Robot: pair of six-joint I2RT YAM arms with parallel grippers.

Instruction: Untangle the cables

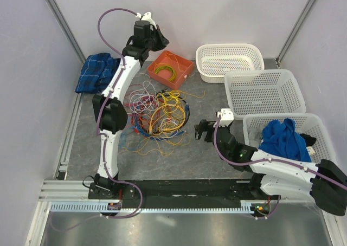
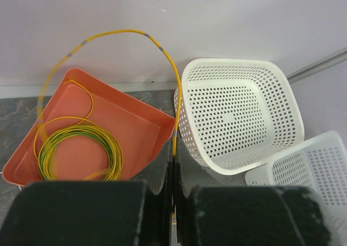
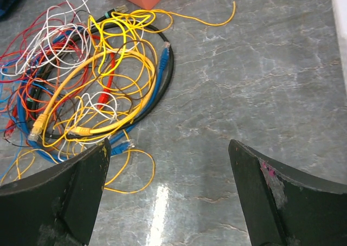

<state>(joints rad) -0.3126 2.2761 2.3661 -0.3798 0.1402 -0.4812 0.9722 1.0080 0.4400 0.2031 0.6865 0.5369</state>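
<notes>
Top external view showed us the cables [image 1: 160, 113] lying in a loose tangle on the grey table [image 1: 179, 159], between the two arms and just in front of the orange tray [image 1: 183, 67]. We saw yellow, red, white, blue and black strands crossing each other in the pile. The left gripper [image 1: 154, 38] hung high over the tray, near the back wall. From the left wrist camera, its fingers [image 2: 87, 213] were pressed together on one yellow wire [image 2: 124, 32], which rose from the gap between them, made a wide arc and came down at the far left side of the tray. Inside the tray lay a neat coil [image 2: 114, 148] of yellow-green wire.

The right gripper [image 1: 201, 129] was low over the table, to the right of the tangle, apart from it. From the right wrist camera, its fingers [image 3: 59, 192] were spread wide with only bare table between them. Three white baskets [image 1: 227, 62] stood at the right, and the nearest one held a blue cloth [image 1: 282, 137].
</notes>
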